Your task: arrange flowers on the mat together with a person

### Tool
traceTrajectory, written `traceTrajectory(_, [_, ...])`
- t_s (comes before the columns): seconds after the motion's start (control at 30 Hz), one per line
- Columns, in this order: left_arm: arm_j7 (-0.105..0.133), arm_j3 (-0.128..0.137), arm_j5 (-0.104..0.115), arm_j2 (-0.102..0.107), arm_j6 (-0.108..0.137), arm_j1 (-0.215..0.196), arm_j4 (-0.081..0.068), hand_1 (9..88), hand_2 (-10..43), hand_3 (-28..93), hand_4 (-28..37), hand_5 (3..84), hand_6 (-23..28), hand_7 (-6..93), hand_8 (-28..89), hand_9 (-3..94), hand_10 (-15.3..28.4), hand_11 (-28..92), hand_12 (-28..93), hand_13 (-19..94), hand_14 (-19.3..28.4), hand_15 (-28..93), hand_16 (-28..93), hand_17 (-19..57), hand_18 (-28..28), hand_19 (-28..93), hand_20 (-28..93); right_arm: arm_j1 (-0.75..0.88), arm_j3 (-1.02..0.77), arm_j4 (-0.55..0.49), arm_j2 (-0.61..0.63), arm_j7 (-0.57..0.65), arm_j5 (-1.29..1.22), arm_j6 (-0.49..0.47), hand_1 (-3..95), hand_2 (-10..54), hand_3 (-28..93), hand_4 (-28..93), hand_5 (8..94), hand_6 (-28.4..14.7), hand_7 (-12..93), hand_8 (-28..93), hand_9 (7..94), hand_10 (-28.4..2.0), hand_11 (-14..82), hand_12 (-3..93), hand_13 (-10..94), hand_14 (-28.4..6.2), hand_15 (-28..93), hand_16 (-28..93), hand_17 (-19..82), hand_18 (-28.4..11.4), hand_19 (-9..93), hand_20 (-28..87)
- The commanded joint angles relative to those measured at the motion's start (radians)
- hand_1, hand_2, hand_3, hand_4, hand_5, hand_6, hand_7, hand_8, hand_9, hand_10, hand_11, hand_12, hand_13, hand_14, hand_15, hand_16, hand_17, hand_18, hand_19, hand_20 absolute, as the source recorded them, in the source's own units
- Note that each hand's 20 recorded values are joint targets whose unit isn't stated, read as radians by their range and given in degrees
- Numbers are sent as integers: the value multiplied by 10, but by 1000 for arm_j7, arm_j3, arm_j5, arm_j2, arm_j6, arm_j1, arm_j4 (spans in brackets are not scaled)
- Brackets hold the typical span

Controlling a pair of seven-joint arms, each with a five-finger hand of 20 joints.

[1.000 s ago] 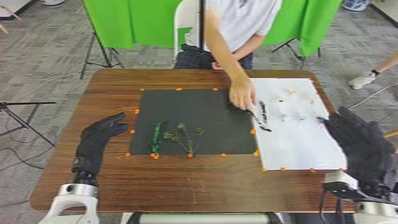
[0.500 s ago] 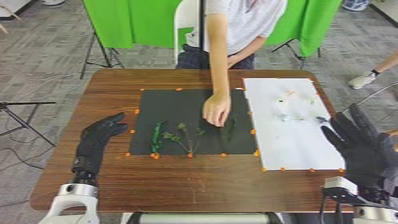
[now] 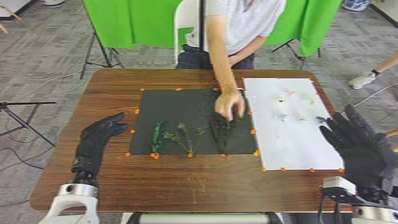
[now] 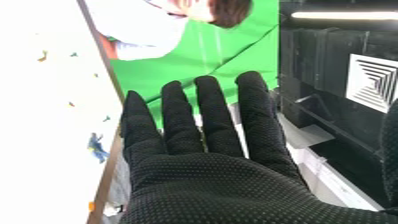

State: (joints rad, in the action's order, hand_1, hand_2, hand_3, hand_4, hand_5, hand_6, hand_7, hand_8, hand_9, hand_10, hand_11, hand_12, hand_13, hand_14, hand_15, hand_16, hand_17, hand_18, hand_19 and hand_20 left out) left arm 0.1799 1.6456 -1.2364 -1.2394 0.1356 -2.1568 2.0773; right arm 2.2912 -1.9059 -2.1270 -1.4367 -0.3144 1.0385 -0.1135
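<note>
Pointing its straight fingers away from the robot, the right hand [image 3: 357, 145] is between three and four o'clock from the middle of the dark mat, beside the white sheet [image 3: 289, 145]. In the right wrist view the fingers of the right hand [image 4: 222, 182] are spread, with gaps between them. Across at about nine o'clock from the mat, the left hand [image 3: 105, 129] is mostly closed, its fingers curled towards the thumb, just beyond the mat's edge.

The dark mat [image 3: 169, 107] lies on the brown table [image 3: 222, 185], with small orange markers [image 3: 179, 89] along its border. On it, a narrow green sprig [image 3: 157, 137] lies at eight o'clock, and a thin branching sprig [image 3: 185, 140] spreads around six to seven o'clock, just beside it. A long dark sprig [image 3: 220, 137] lies at about four o'clock, its stem end towards the robot.

At two o'clock on the mat, the person's hand [image 3: 229, 104] is at the far part of the dark sprig, fingers pointing down; whether they pinch it is hard to tell. On the white sheet, at three o'clock from the mat, small pale blossoms [image 3: 284, 118] lie scattered. The person stretches an arm in from twelve o'clock, with a green cloth [image 3: 138, 25] behind.
</note>
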Motion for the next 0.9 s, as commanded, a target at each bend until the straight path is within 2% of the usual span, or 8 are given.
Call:
traceTrajectory(0.03, [-2,1,3,-6,5,-7,-4,269,36,655,-204,499,37,142,-65,515,155,229,141,395,183,220,-13,84,119,101,165,-5,19,-2,14,-3,13,31,52,-38,743,-210,358,5,90,-91,359,-136,30,79,273,-130,98,37,158,-153,10,211])
traceTrajectory(0.17, [-3,2,4,-7,6,-9,-3,269,36,654,-205,499,36,143,-65,515,155,229,141,395,182,222,-13,84,119,101,165,-23,36,-5,26,-2,24,57,57,-47,744,-209,367,1,92,-91,361,-138,31,82,276,-127,97,40,160,-152,11,212])
traceTrajectory(0.33, [-2,3,4,-8,9,-8,-4,270,36,654,-205,499,36,144,-66,514,155,229,141,396,182,221,-14,84,119,101,165,-65,77,-23,71,31,95,174,73,-68,744,-203,378,-4,96,-89,374,-145,38,98,291,-125,104,53,188,-149,58,257])
traceTrajectory(0.4, [-3,3,4,-7,10,-9,-3,270,36,654,-205,498,36,144,-65,515,155,229,141,395,182,221,-14,84,119,101,165,-62,45,-33,83,30,168,165,98,-80,735,-191,385,-8,97,-88,388,-153,42,112,316,-132,117,73,200,-153,102,288])
traceTrajectory(0.53, [-2,2,4,-4,11,-8,-3,269,37,654,-205,498,37,143,-65,515,155,230,141,395,183,220,-14,84,119,101,165,-140,78,-56,177,128,408,314,147,-95,734,-183,406,-19,109,-91,435,-155,52,138,402,-139,140,126,238,-165,247,362])
traceTrajectory(0.63, [-5,2,4,-2,10,-6,-3,270,37,653,-205,498,38,142,-65,515,155,230,141,395,183,221,-13,84,119,101,165,-229,88,-74,246,301,594,287,170,-95,713,-177,418,-27,107,-91,466,-154,60,155,492,-155,154,160,293,-170,371,394])
traceTrajectory(0.73, [-6,0,2,0,8,-3,-3,270,37,653,-203,498,38,142,-65,515,155,230,141,395,183,221,-13,84,119,100,164,-252,-3,-111,260,413,734,68,185,-95,671,-165,436,-41,88,-81,506,-168,76,172,580,-163,174,189,331,-185,475,418])
traceTrajectory(0.9, [-9,1,3,4,12,-3,-2,271,37,652,-204,498,37,142,-65,515,155,230,141,395,183,221,-13,84,119,100,165,-368,44,-108,358,533,1007,-108,212,-95,602,-158,463,-53,61,-69,555,-195,83,178,674,-156,249,204,391,-199,608,416])
